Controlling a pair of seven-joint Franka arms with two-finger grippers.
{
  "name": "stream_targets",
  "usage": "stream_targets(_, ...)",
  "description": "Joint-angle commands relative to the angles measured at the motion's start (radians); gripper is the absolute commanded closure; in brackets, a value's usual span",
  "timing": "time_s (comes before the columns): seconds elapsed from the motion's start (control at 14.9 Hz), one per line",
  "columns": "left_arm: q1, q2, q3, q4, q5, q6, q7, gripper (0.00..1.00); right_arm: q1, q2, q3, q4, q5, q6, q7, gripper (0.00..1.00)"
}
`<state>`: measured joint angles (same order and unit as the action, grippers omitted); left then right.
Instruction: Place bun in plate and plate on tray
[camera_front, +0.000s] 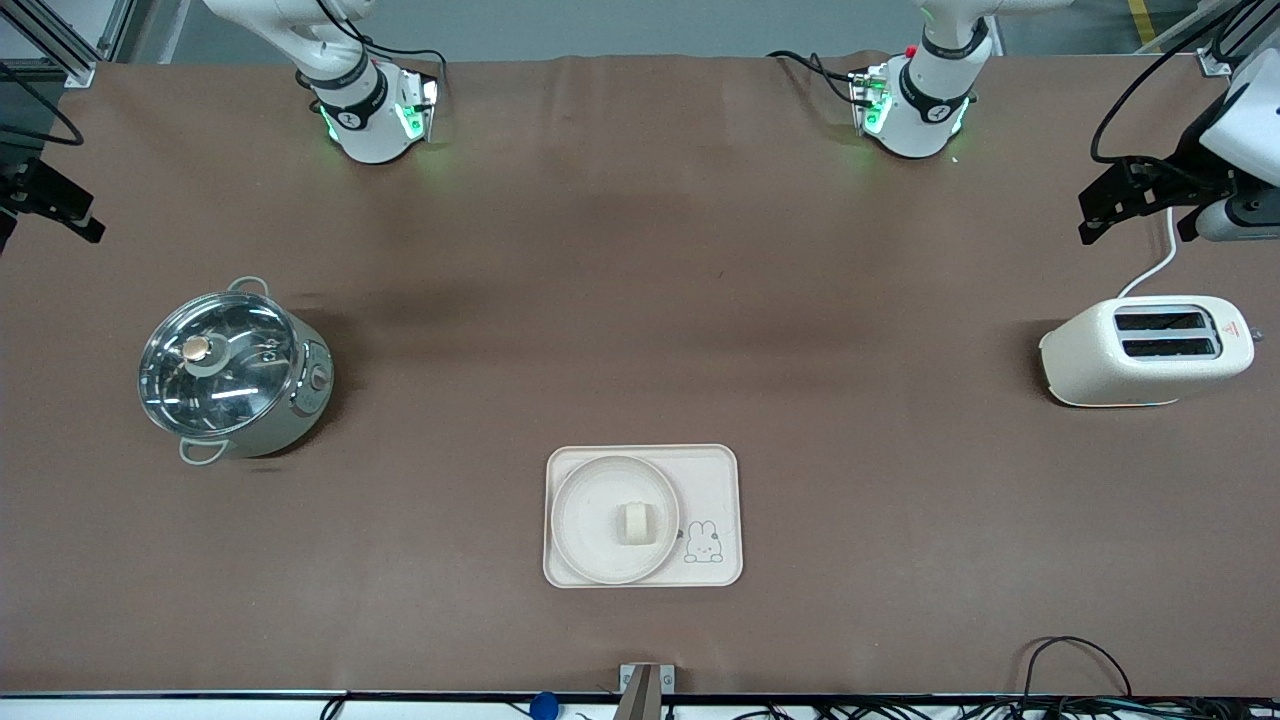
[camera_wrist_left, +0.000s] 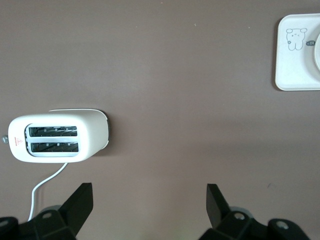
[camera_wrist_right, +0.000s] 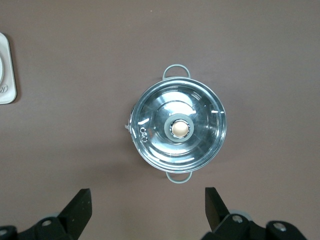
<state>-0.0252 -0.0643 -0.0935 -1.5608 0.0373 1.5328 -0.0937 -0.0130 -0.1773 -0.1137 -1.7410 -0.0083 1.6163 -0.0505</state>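
The bun (camera_front: 634, 523) stands in the middle of the round plate (camera_front: 585, 520). The plate rests on the rabbit tray (camera_front: 715, 480), at its end toward the right arm, near the front camera's edge of the table at mid-length. The tray's corner shows in the left wrist view (camera_wrist_left: 295, 75) and its edge in the right wrist view (camera_wrist_right: 6, 75). My left gripper (camera_front: 1140, 215) (camera_wrist_left: 150, 200) is open and empty over the table by the toaster. My right gripper (camera_front: 40, 215) (camera_wrist_right: 148, 202) is open and empty over the table near the pot.
A cream toaster (camera_front: 1145, 350) (camera_wrist_left: 57, 137) with a white cord stands at the left arm's end. A steel pot with a glass lid (camera_front: 235, 370) (camera_wrist_right: 177, 129) stands at the right arm's end. Cables lie along the front edge.
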Motion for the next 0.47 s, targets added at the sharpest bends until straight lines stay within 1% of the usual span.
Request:
stream_targets(0.0,0.005,-0.006,0.003,0.016,-0.011,-0.002,0.025,0.00,-0.025,-0.034,0.028,-0.037,0.021,0.013,-0.015,0.00)
stream_targets(0.07,0.005,0.001,0.003,0.025,-0.008,-0.002,0.023,0.00,-0.042,-0.033,0.034,-0.037,0.024,0.008,-0.017,0.00)
stream_targets(0.2,0.005,0.006,0.003,0.036,-0.005,-0.002,0.023,0.00,-0.108,-0.033,0.107,-0.035,0.047,0.007,-0.019,0.00)
stream_targets(0.4,0.004,0.006,0.003,0.036,-0.007,-0.003,0.023,0.00,-0.110,-0.031,0.114,-0.034,0.053,0.007,-0.019,0.00)
